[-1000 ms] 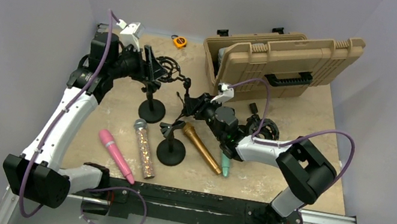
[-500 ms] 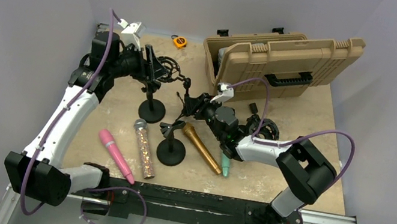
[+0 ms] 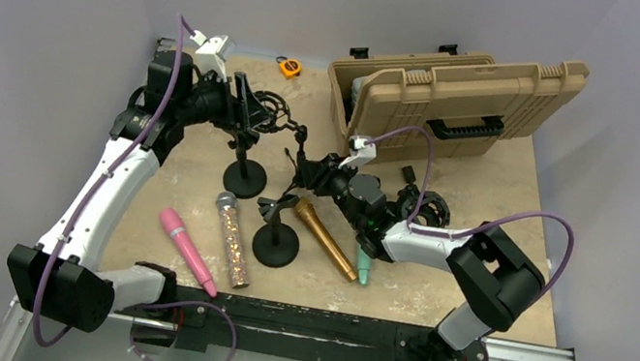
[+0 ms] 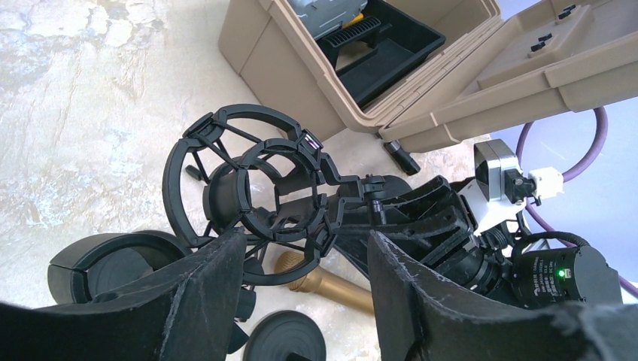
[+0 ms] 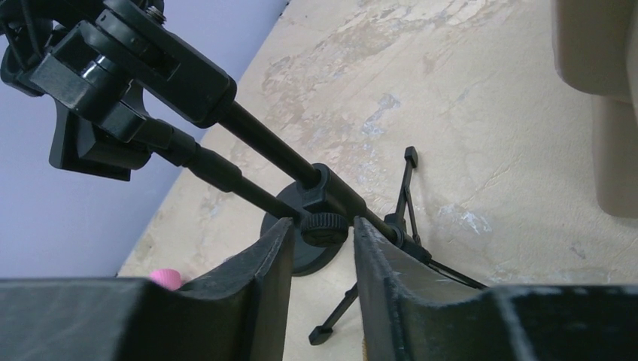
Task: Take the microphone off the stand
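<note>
Gold microphone [image 3: 324,238] lies slantwise on the tabletop [image 3: 491,190], head at the near stand [image 3: 275,244] — just beside the right gripper [image 5: 322,227], narrowed about that stand's knob [image 5: 328,230], grip unclear — left gripper [image 4: 305,241] gapes half-open astride the far mount [image 4: 241,188].

You see a gold microphone [image 3: 326,238], a pink microphone [image 3: 186,250] and a glitter-speckled microphone [image 3: 232,242] with a silver head. The table [image 3: 491,190] is beige, marbled white. The stands [image 3: 275,244] are black, the case [image 3: 467,97] tan, the cables [image 3: 177,54] purple.
</note>
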`<state>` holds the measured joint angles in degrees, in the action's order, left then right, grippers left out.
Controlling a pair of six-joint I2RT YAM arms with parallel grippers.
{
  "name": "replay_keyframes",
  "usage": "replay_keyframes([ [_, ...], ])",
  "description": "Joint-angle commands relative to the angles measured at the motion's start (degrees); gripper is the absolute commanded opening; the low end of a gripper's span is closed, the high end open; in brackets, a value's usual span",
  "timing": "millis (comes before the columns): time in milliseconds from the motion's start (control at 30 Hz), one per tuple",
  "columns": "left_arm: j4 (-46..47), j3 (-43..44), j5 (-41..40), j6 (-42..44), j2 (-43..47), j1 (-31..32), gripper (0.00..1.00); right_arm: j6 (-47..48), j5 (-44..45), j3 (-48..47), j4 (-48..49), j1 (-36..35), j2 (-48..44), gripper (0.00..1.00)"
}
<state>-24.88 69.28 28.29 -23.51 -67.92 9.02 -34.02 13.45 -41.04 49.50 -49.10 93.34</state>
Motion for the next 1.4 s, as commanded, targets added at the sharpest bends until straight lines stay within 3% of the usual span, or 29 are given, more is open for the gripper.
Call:
replay_keyframes([
  [0,0.45,1.65,0.45,-0.92,-0.73,-0.43,0.59,2.99,-0.55,-2.13,2.98,-0.03,-0.06,0.25],
  [67,0.60,1.62,0.60,-1.07,-1.22,-0.42,0.59,3.39,0.23,-2.37,2.68,-0.18,-0.05,0.17],
  [133,0.97,1.57,0.71,-1.31,-1.73,-0.47,0.58,3.84,2.18,-2.54,1.97,-0.46,-0.10,0.01],
  [400,4.58,3.58,6.74,-6.57,-9.30,-2.16,0.56,3.56,22.50,-11.87,-12.21,-7.92,4.53,0.00],
  [533,5.20,3.36,8.56,-7.44,-9.94,-2.94,0.55,0.99,12.65,-9.17,-7.07,-6.27,1.69,0.00],
  [667,4.34,1.48,6.35,-5.82,-7.44,-3.04,0.59,-2.46,-0.75,-1.92,4.85,-2.68,-4.83,0.53],
  [733,4.32,1.01,6.57,-5.76,-7.17,-3.00,0.59,-3.60,-3.19,-1.86,5.90,-1.71,-4.69,0.59],
  [1100,4.12,0.54,6.68,-5.58,-6.11,-3.04,0.59,-6.70,-2.62,-6.74,2.47,0.55,1.21,0.61],
  [1367,4.14,0.68,6.77,-5.47,-5.80,-3.04,0.60,-6.30,5.75,-3.70,-0.94,0.59,-1.02,0.63],
])
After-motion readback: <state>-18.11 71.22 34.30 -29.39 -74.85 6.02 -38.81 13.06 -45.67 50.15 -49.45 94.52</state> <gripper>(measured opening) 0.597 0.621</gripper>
